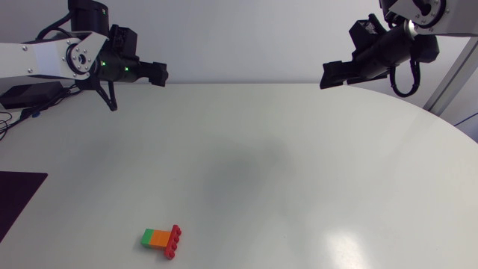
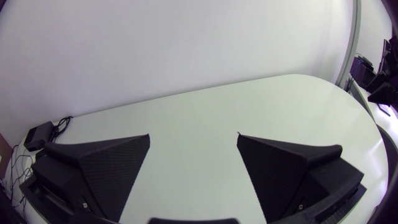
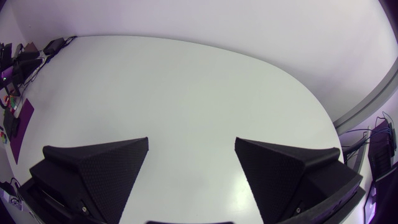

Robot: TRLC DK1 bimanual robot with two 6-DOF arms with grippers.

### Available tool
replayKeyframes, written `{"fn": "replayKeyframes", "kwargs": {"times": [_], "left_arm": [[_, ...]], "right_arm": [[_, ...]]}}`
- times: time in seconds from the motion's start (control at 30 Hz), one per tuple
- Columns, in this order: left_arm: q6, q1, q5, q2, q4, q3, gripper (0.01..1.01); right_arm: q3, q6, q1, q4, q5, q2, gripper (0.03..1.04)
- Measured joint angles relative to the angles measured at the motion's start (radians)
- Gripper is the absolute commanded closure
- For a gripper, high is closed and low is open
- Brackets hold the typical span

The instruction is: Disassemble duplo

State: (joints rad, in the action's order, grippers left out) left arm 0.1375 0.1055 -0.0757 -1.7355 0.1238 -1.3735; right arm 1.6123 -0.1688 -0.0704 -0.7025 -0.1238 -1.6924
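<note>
Duplo stack (image 1: pixel 160 240) lies on its side near the front edge of the white counter (image 1: pixel 299 172), left of centre. Green brick at the left end, orange brick joined to it, red brick set crosswise at the right end with its studs showing.

Left hand (image 1: pixel 158 74) hangs above the far left of the counter, fingers spread wide, nothing between them. Right hand (image 1: pixel 329 76) hangs above the far right, likewise wide open, holding nothing. Both are well apart from the stack.

Our right gripper (image 3: pixel 191 140): fingers spread wide, held above the table.
Table (image 3: pixel 186 81): white, curved edge ahead of us.
</note>
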Motion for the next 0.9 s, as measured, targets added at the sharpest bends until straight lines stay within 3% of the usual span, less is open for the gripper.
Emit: {"fn": "replayKeyframes", "kwargs": {"times": [0.57, 0.9], "left_arm": [[0.01, -0.031, -0.001, -0.005, 0.0, 0.003, 0.054], [0.114, -0.096, -0.089, 0.102, 0.011, 0.123, 0.054]], "right_arm": [[0.0, -0.005, -0.002, -0.021, 0.001, 0.0, 0.07], [-0.062, -0.058, 0.011, -0.029, 0.0, 0.045, 0.07]]}}
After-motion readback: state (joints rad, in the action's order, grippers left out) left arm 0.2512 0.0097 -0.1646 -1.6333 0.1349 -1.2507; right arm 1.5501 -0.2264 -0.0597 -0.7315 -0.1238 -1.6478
